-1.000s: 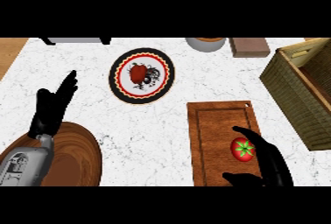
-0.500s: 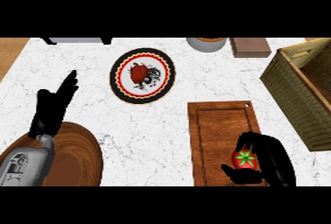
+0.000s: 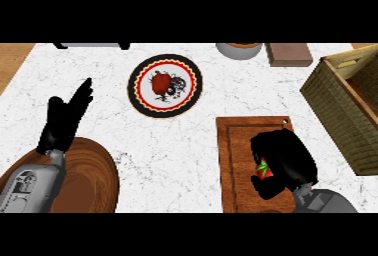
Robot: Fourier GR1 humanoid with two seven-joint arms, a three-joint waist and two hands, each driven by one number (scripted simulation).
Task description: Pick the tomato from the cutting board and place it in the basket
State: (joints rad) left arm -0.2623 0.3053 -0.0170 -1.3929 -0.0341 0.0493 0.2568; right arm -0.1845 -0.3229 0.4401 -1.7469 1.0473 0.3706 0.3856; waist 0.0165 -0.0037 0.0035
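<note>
On the wooden cutting board [image 3: 238, 150] at the lower right, my right hand [image 3: 286, 159] curls over the red tomato [image 3: 263, 170]. Only a small patch of the tomato with its green star-shaped stem shows between the fingers and thumb. The woven basket [image 3: 345, 107] stands at the right edge, beyond the board's far right corner. My left hand [image 3: 65, 117] rests open at the left, fingers pointing up, over the white counter.
A round plate [image 3: 165, 85] with a red, black and white pattern lies in the middle at the back. A round wooden board [image 3: 85, 177] sits at the lower left under my left forearm. A bowl [image 3: 239, 49] and a brown block [image 3: 289, 53] stand along the far edge.
My right hand has closed round the tomato, which was in plain sight a second ago and is now mostly hidden. The left hand has stayed still.
</note>
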